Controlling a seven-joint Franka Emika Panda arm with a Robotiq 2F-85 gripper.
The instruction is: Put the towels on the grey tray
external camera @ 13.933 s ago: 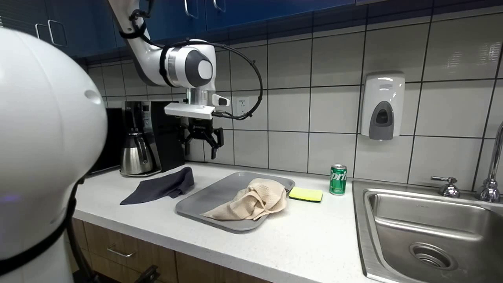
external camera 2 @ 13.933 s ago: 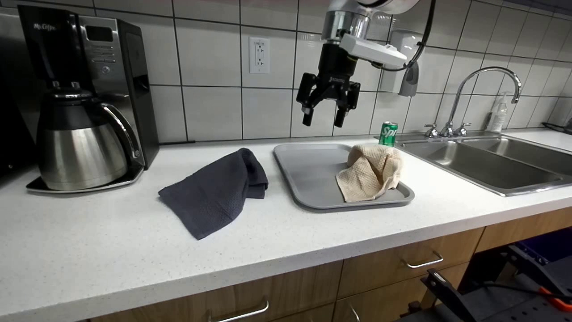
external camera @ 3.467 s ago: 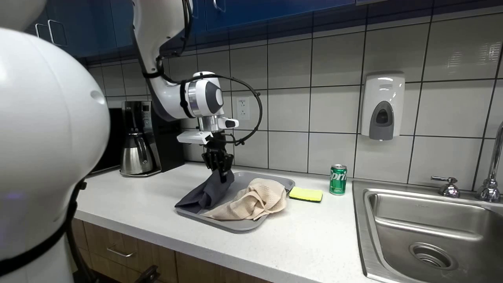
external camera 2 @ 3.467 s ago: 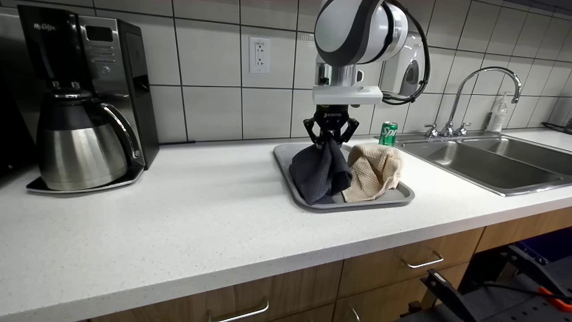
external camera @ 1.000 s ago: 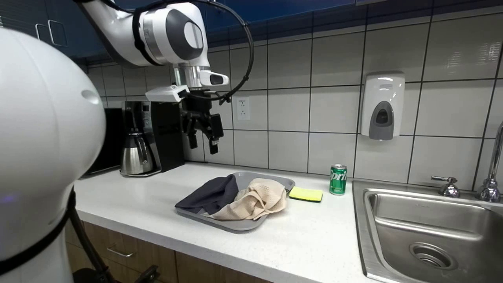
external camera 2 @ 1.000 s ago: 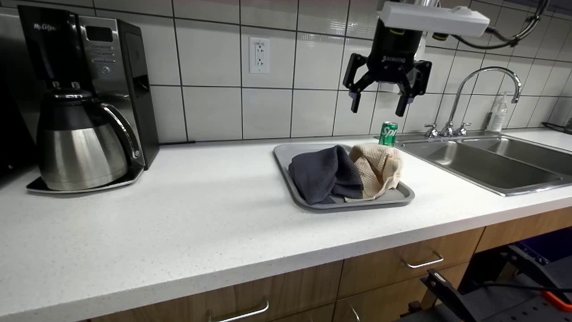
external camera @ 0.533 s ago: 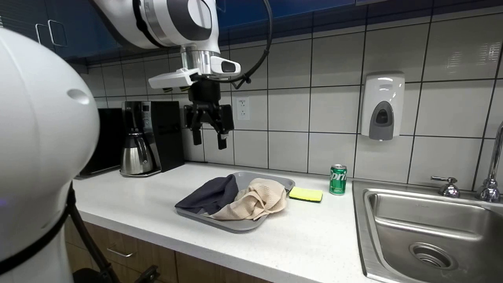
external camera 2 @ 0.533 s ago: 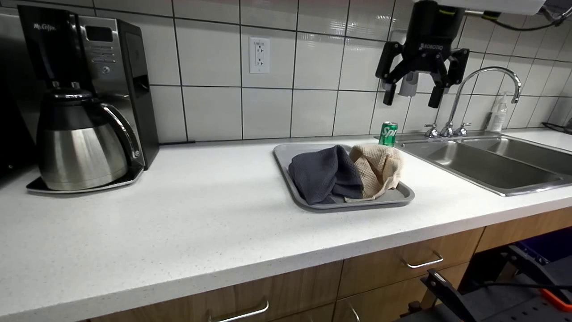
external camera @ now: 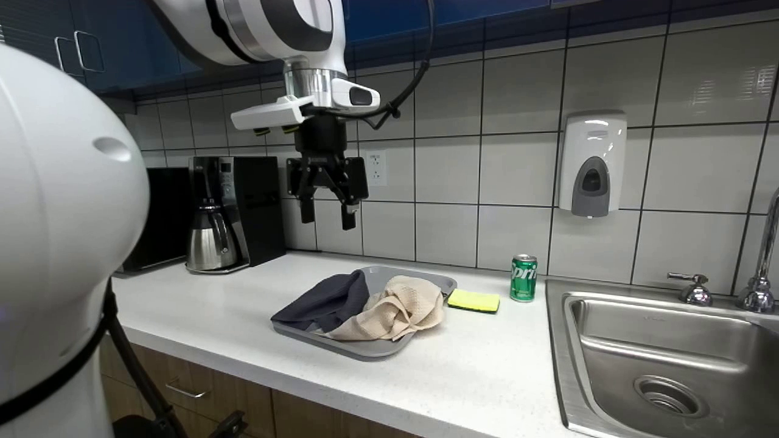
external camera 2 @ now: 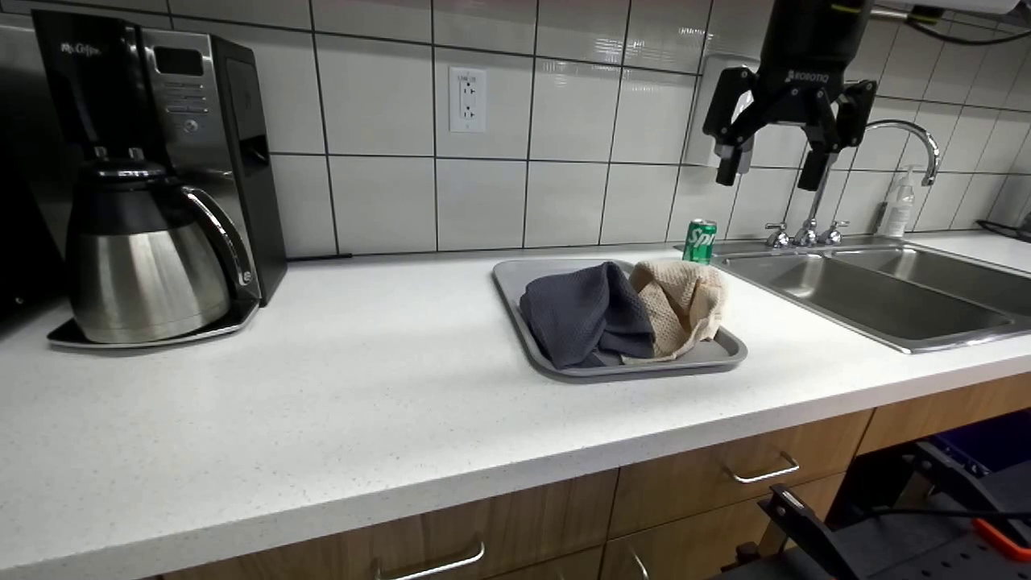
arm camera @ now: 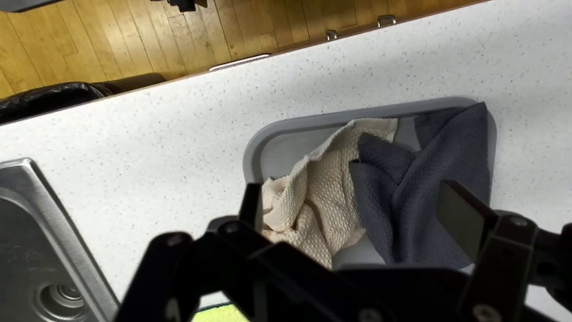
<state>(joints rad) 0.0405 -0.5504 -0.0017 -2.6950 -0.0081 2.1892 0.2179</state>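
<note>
Gripper [external camera: 328, 214], black and two-fingered, hangs from the white jointed arm [external camera: 335, 36], well above the white speckled countertop [external camera 2: 322, 419]. Jaws stand spread; fingertips [external camera: 348, 220] point down, well apart.

Round-cornered grey tray [external camera: 371, 348] lies flat on the countertop and bears the dark slate-grey cloth towel [external camera 2: 576, 314], nearer the black-and-silver coffee maker [external camera 2: 189, 145], and the beige waffle-weave cloth towel [external camera 2: 681, 302], nearer the stainless sink [external camera: 566, 353]. Both are loosely crumpled. In the wrist view a fold of the dark towel overlaps the beige one; each covers part of the tray's rim, and bare tray shows at a corner. Gripper touches neither.

Surroundings: flat yellow sponge [external camera: 473, 300] with dark underside lies just beside the tray; whether they touch, cannot tell. Green cylindrical can [external camera: 523, 278] with white lettering stands upright between sponge and sink. Steel carafe [external camera 2: 145, 274] sits in the coffee maker, well apart from the tray. White wall dispenser [external camera: 593, 137] with grey front is fixed to the tiled wall [external camera: 450, 170], above and to the sink side of the can.
</note>
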